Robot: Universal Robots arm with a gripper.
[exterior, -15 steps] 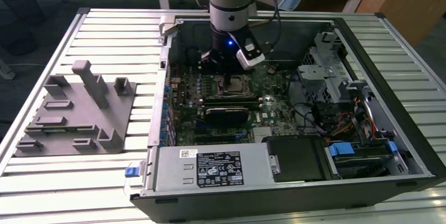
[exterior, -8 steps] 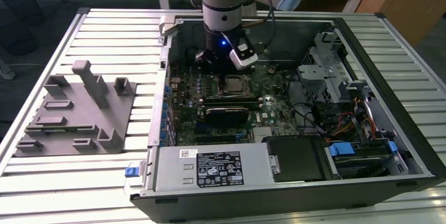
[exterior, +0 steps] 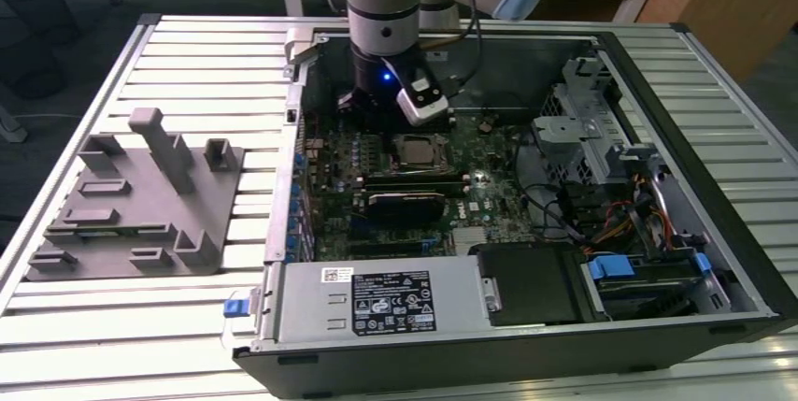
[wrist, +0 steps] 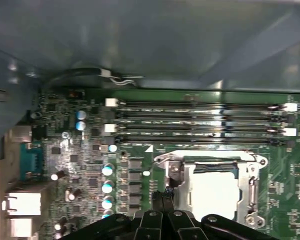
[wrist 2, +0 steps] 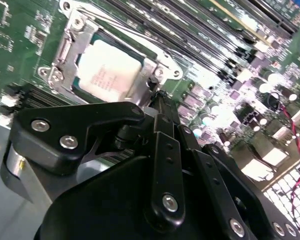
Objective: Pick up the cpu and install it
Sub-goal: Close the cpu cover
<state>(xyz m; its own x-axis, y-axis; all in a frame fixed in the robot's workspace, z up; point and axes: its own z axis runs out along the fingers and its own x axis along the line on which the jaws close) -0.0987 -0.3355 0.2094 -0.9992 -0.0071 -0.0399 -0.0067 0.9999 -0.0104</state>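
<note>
The cpu (exterior: 416, 150) lies flat in the metal-framed socket on the green motherboard inside the open computer case (exterior: 698, 261). Its pale silver top shows in both wrist views (wrist 2: 107, 70) (wrist: 215, 192). My gripper (exterior: 359, 104) hangs low over the board just beside the socket, on the exterior view's left of it. Its black fingers (wrist 2: 162, 107) are drawn together into one narrow tip (wrist: 161, 200) next to the socket frame's corner. Nothing is held between them, and they do not touch the cpu.
A grey plastic block with upright posts (exterior: 137, 200) stands on the slatted table at the exterior view's left. Inside the case are a black ribbed module (exterior: 406, 203), memory slots (wrist: 200, 120), a power supply (exterior: 374, 303) and a drive cage with cables (exterior: 599, 139).
</note>
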